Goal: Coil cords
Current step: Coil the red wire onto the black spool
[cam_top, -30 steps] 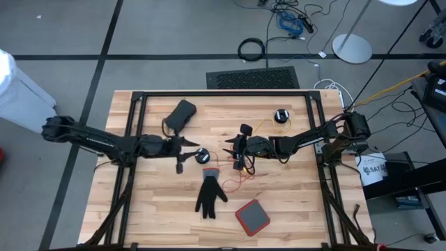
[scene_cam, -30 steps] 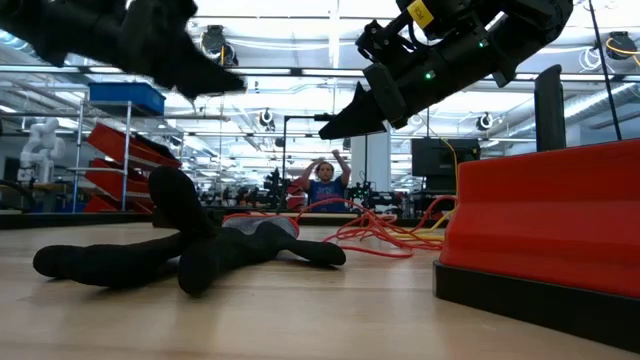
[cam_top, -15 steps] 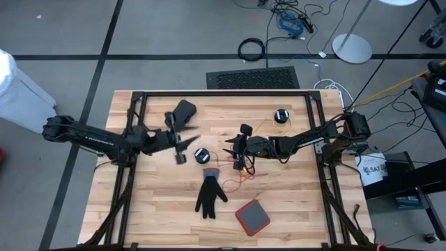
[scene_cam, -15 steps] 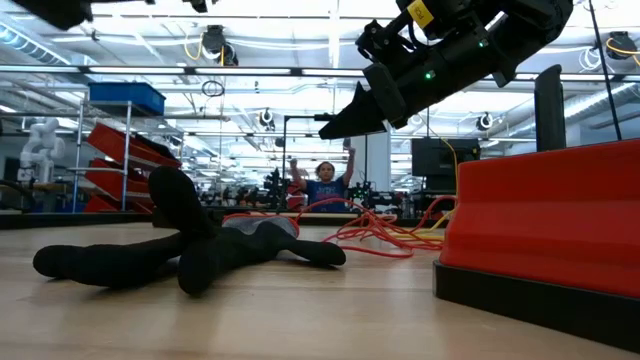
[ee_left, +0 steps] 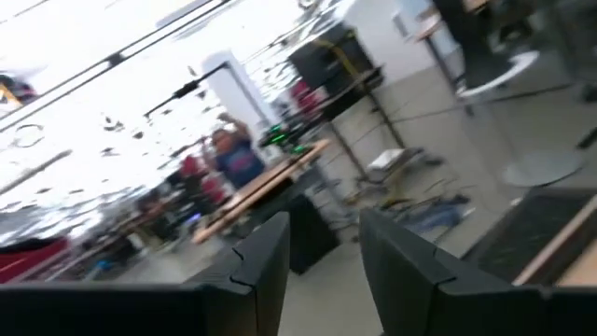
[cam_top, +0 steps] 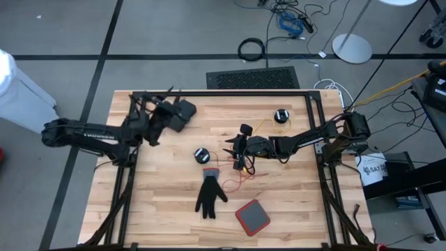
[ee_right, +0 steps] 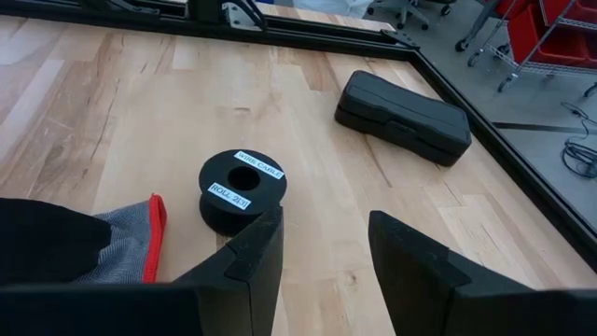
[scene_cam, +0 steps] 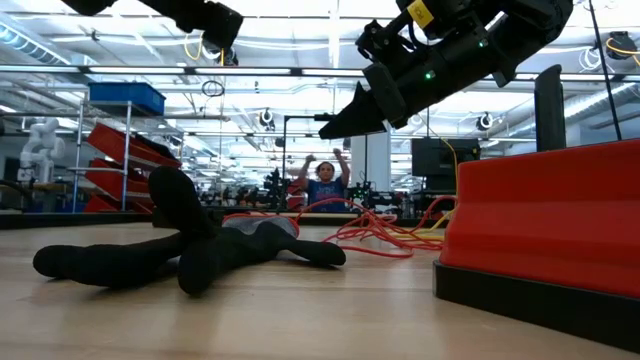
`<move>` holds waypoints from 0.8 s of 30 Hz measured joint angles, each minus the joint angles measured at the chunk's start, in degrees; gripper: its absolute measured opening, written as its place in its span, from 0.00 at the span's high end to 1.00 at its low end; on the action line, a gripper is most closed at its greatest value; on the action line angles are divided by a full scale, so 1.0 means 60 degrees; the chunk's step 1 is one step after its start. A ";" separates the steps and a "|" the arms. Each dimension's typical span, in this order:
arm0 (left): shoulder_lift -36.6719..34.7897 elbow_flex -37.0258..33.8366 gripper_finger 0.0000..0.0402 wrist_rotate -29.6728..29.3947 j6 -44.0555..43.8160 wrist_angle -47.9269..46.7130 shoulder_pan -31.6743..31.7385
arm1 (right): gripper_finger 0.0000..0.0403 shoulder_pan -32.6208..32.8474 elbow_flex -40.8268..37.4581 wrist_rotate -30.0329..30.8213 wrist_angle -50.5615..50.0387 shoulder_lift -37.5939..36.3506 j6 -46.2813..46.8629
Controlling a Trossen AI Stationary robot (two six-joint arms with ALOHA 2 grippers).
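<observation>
High view, left to right, as we recorded it. At the left edge of the wooden table (cam_top: 160,209) the left arm reached in over the black frame rail; we found the left gripper (cam_top: 155,120) raised near the far-left corner, just beside a black case (cam_top: 182,114), with its fingers (ee_left: 266,271) apart and nothing between them. Open bare wood lay in front of it, down the whole near-left part of the table.

Toward the middle we noted a small black puck (cam_top: 201,155), lying apart from both grippers, and nearer the front edge a black glove (cam_top: 209,195) with a grey, red-trimmed cuff. A thin reddish-yellow cord (cam_top: 240,178) ran loose on the wood between the glove and the right gripper (cam_top: 235,155), which hung over mid-table with its fingers (ee_right: 256,261) spread and empty. A red-sided flat box (cam_top: 251,216) sat near the front edge. A second black puck (cam_top: 281,116) lay at the far right with a yellow cord (cam_top: 263,124) leading from it toward the right arm.

Beyond the far edge we listed a floor grille (cam_top: 252,78), a black cable ring (cam_top: 251,49) and a blue cable bundle (cam_top: 289,22) on grey floor. In the low view, a person (scene_cam: 324,185) stood well behind the table with arms raised.
</observation>
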 joint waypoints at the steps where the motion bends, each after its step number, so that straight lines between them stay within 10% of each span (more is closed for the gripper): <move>1: 0.0000 0.0032 0.65 -0.0009 0.0080 0.0004 0.0129 | 0.64 0.0000 0.0000 -0.0003 0.0002 0.0000 0.0000; 12: -0.0004 0.0155 0.65 0.3032 -0.1920 -0.0401 0.1081 | 0.64 0.0000 0.0000 -0.0004 0.0003 0.0000 0.0000; 24: -0.0004 0.0155 0.65 1.0291 -0.6142 -0.5437 0.2150 | 0.64 -0.0002 0.0000 -0.0001 0.0006 0.0000 0.0000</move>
